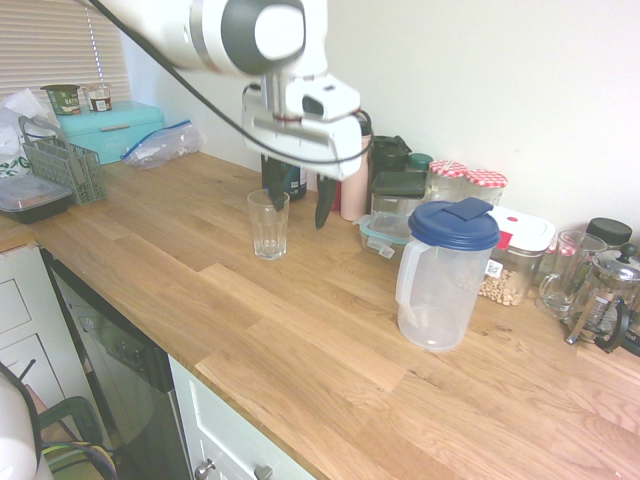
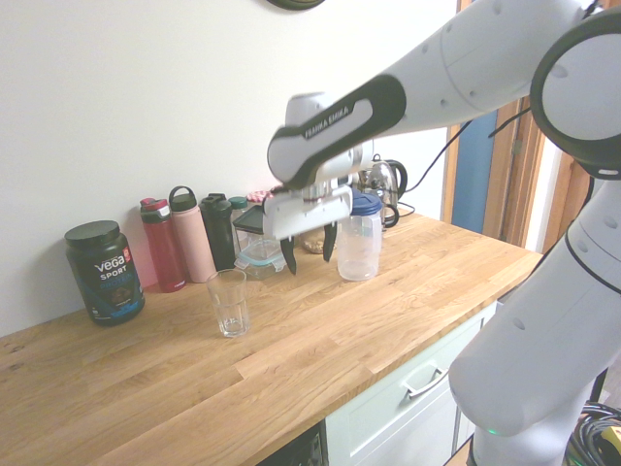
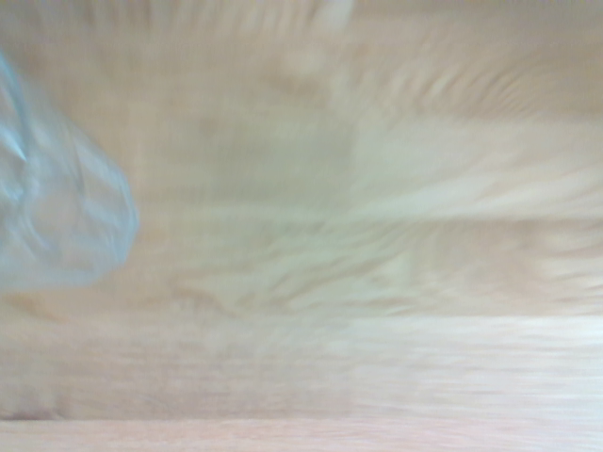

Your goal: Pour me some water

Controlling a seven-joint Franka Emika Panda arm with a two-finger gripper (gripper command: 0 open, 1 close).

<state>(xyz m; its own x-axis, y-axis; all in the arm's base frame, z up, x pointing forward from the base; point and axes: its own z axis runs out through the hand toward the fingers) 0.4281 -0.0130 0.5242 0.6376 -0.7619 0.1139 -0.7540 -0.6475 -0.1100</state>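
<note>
Hovering above counter (image 1: 300,330); two open jaws (image 1: 298,205).

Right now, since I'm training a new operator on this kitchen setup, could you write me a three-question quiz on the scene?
1. True or false: the drinking glass stands upright on the wooden counter.
2. Which colour is the lid on the clear pitcher: A) red, B) blue, C) green?
3. Fill in the blank: the fingers of the gripper are ____, with nothing held between them.

Key: 1 true; 2 B; 3 apart.
</note>
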